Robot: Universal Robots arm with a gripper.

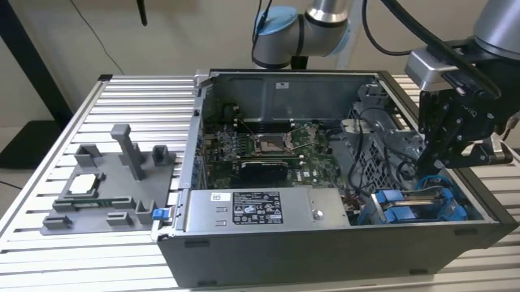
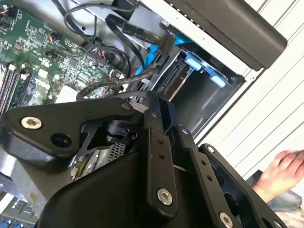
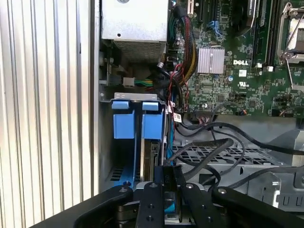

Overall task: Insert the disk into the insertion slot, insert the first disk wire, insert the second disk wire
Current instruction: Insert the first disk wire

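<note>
Directly under the black robot gripper [image 3: 170,176], the disk [image 3: 152,159], a flat silver-grey drive in a bright blue plastic carrier frame, stands on edge inside the insertion slot [image 3: 133,97]. The slot is a narrow grey metal bay with blue plastic clips [image 3: 124,124] and rails. Gripper fingers are drawn in tight and appear to be at the blue disk wire, above and beside the disk; contact is partly hidden by the linkage. The disk sits well down between the rails, and its far end is near the clips.

Exterior view: the gripper [image 1: 428,163] reaches down into the corner of the open black computer case [image 1: 325,249], just above the insertion slot [image 1: 414,210].

Beside the fingers, thick black cables [image 3: 209,142] loop over a perforated grey metal cage [image 3: 223,156]. Beyond the cables lies the green motherboard [image 3: 237,80]. A grey box with a white sticker [image 1: 260,210] is well off to the gripper's side, along the case's front wall.

Second wrist view: the gripper [image 2: 154,102] points at the insertion slot [image 2: 209,102], and a person's hand [image 2: 285,171] is behind the gripper, outside the case, over the ribbed aluminium table [image 1: 138,97].
</note>
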